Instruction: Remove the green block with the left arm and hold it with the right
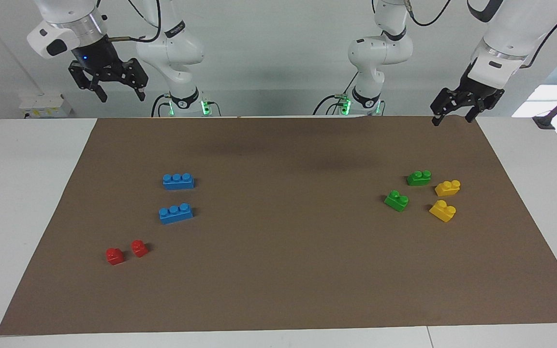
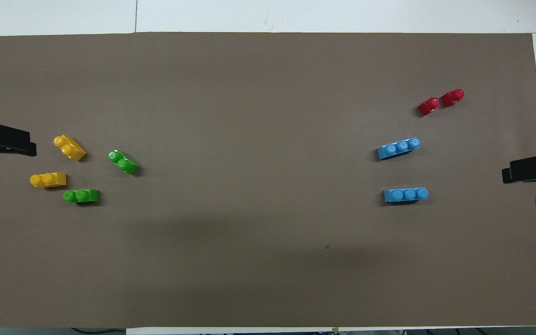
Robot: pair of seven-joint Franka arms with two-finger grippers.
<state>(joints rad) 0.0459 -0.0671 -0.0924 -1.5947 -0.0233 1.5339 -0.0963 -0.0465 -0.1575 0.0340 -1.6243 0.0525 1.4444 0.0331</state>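
Observation:
The bright green two-stud block (image 1: pixel 396 200) (image 2: pixel 123 162) lies on the brown mat toward the left arm's end. A slightly darker green two-stud brick (image 1: pixel 418 178) (image 2: pixel 81 196) lies nearer to the robots, beside it. My left gripper (image 1: pixel 452 118) (image 2: pixel 7 139) hangs open and empty in the air over the mat's left end, midway between its long edges, apart from the blocks. My right gripper (image 1: pixel 122 95) (image 2: pixel 528 168), with a wire loop, hangs open and empty, raised at the right arm's end.
Two yellow bricks (image 1: pixel 447 187) (image 1: pixel 443 210) lie beside the green ones. Two blue three-stud bricks (image 1: pixel 178 181) (image 1: pixel 175 213) and two small red bricks (image 1: pixel 114 255) (image 1: pixel 139 248) lie toward the right arm's end. The brown mat (image 1: pixel 283 270) covers the white table.

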